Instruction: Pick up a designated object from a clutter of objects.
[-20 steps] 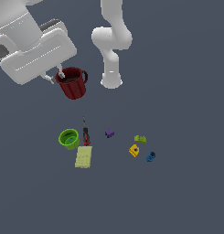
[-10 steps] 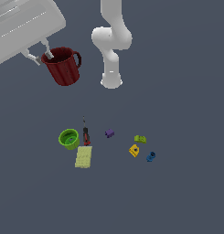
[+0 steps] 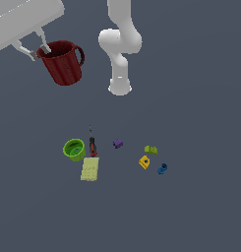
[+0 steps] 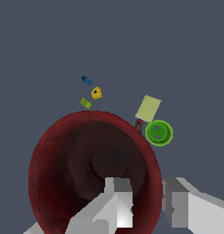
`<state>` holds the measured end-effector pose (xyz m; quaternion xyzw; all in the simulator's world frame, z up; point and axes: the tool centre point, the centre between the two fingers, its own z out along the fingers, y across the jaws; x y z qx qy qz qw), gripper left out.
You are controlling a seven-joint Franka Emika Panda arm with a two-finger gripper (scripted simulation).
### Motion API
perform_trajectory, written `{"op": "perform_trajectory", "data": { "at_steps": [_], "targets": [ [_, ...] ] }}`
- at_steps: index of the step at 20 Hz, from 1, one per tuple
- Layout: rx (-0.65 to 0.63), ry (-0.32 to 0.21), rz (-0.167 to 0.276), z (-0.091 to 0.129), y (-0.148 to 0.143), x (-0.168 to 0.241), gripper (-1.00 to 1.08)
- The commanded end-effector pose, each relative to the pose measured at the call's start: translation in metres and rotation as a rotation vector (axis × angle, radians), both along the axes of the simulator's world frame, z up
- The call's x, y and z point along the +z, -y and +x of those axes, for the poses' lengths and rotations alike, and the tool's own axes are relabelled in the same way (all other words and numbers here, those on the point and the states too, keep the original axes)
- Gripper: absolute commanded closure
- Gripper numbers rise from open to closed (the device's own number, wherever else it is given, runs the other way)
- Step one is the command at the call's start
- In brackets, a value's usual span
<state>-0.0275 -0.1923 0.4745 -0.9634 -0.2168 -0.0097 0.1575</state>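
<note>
High above the surface (image 3: 200, 98), toward its far corner on the exterior view's left, hangs the dark red mug (image 3: 64, 63), a little tilted, with its loop handle turned to the exterior view's right. One of the fingers (image 4: 114, 201) is inside the mug and the other outside, so they hold its rim between them. Well below, near the middle of the surface, lie the green cup (image 3: 74, 149), the red-black tool (image 3: 92, 144), the pale pad (image 3: 90, 169), and the purple (image 3: 118, 143), lime (image 3: 150, 149), yellow (image 3: 144, 162) and blue (image 3: 162, 169) blocks.
</note>
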Motion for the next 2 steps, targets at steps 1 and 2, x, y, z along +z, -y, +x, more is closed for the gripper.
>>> {"op": "perform_trajectory", "data": {
  "at_steps": [1,2],
  "targets": [
    [0.000,0.002,-0.001,0.0007,0.0002,0.0034,1.08],
    [0.000,0.002,-0.001,0.0007,0.0002,0.0035,1.08]
  ]
}}
